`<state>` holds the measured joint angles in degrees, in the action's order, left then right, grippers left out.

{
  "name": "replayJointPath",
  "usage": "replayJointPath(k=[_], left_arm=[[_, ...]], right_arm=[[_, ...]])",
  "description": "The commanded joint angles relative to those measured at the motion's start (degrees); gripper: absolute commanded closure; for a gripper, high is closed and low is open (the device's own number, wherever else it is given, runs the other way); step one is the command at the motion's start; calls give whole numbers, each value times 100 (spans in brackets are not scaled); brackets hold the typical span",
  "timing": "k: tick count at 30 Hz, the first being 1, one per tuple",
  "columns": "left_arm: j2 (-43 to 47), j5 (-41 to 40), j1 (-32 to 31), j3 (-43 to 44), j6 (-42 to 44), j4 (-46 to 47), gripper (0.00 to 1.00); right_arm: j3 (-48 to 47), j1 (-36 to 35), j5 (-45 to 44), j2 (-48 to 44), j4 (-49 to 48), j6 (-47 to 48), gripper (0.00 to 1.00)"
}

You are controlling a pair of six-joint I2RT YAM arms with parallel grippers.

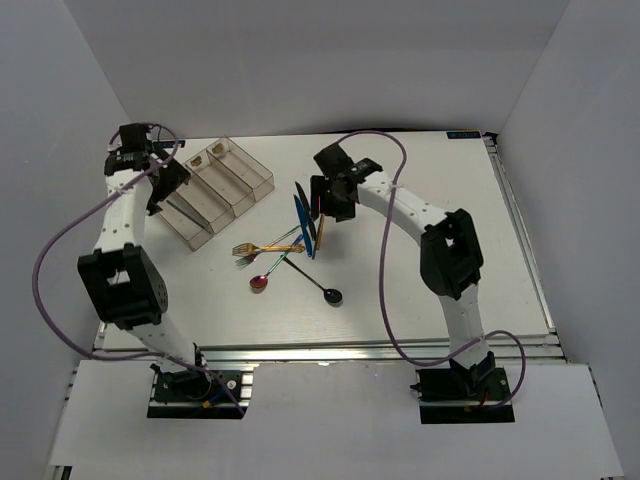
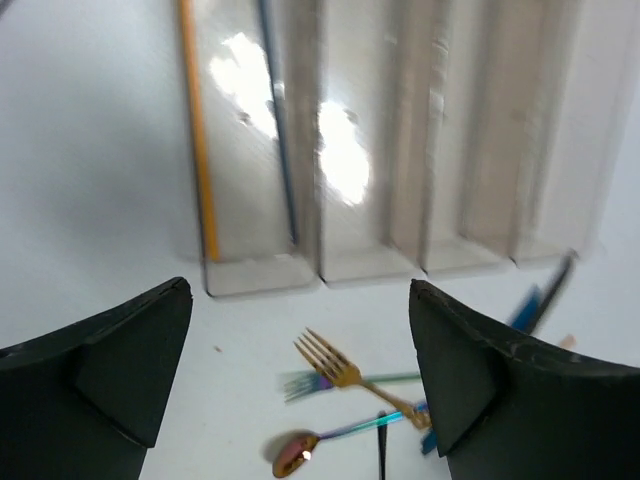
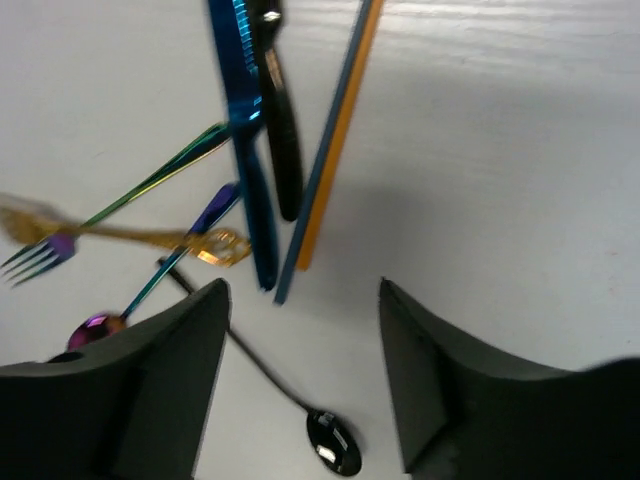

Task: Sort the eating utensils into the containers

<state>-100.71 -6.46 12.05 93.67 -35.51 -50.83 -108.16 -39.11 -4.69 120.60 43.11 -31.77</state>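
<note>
A white table [image 1: 500, 260] carries a clear organiser tray [image 2: 370, 264]. Just right of the tray lie a blue knife [image 1: 304, 222], a black knife [image 3: 281, 130] and a tan chopstick [image 3: 335, 150], close together. Nearer the arms than the tray lie a gold fork [image 1: 262, 247], an iridescent spoon [image 1: 261, 283] and a black spoon [image 1: 322, 289].
</note>
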Motion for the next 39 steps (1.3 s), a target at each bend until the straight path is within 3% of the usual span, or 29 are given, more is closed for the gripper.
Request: replayJointPath(k=[1,5,10,18,31,39], left_arm=[[1216,74,-501,-758,202,-86,2],[1957,145,-827,-1708,211,-76,2],[2485,-65,-1108,-2177,369,-331,2],[2793,-66,-1126,-2669,395,-384,2],[2767,-75,-1425,-2757,439,-393,2],[2705,-13,-1469,-2749,483,-375,2]], right_arm=[[-565,0,-832,463,259,-58,37],[-601,9,-797,772,163,48,50],[-276,9,-665,904,-110,83,55],[-117,0,-454,948,-286,30,56],[-241,0,-305,1308,-277,-128,58],[-65,-9,-445,843,-409,-602,57]])
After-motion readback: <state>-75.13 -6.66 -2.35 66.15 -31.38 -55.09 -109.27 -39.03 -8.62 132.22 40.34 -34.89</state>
